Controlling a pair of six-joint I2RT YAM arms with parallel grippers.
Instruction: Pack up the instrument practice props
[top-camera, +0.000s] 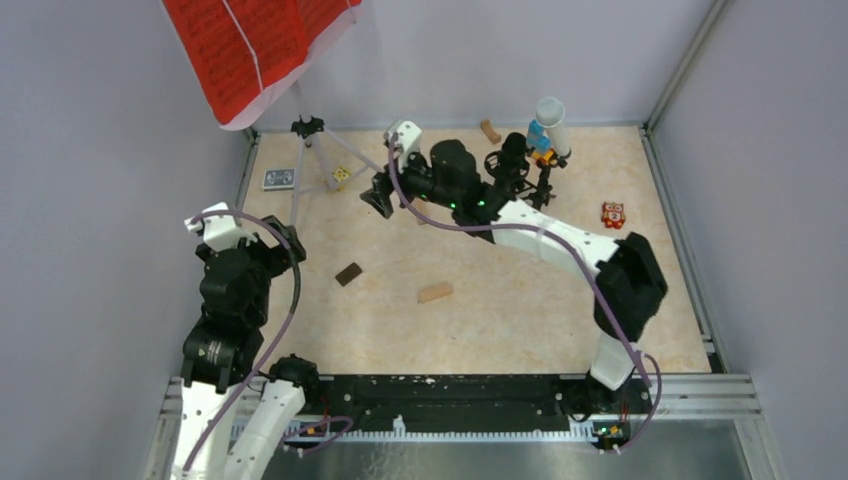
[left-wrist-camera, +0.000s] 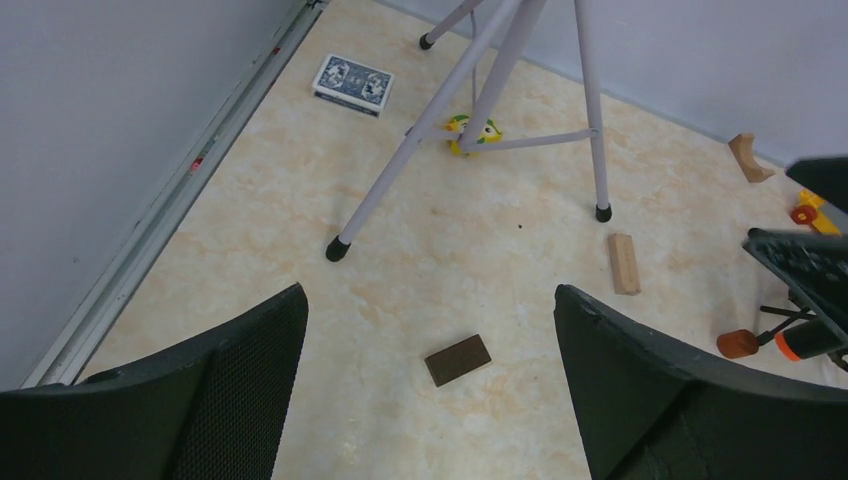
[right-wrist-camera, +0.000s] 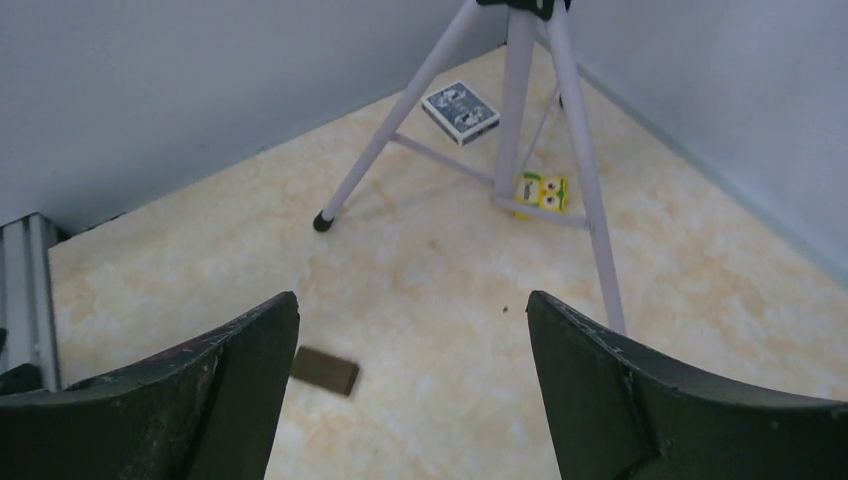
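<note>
Facing the silver tripod (right-wrist-camera: 520, 90), your right gripper (right-wrist-camera: 410, 315) hangs with its jaws spread wide and nothing between them. The left gripper (left-wrist-camera: 430, 300), nearer the bases, is likewise wide and empty above a dark brown rectangular block (left-wrist-camera: 458, 360). The tripod stands in the far left corner, thin metal legs splayed around a small yellow toy (right-wrist-camera: 541, 192), with a blue patterned card pack (left-wrist-camera: 352, 82) just beyond. Up top, the red sheet-music pages (top-camera: 255, 45) cover what is probably the stand plate; I can't make it out. Expect a light, top-heavy stand with slick tubes: take the central column where the braces meet, not one leg. The paper is floppy and tears easily, so lift it off separately.
</note>
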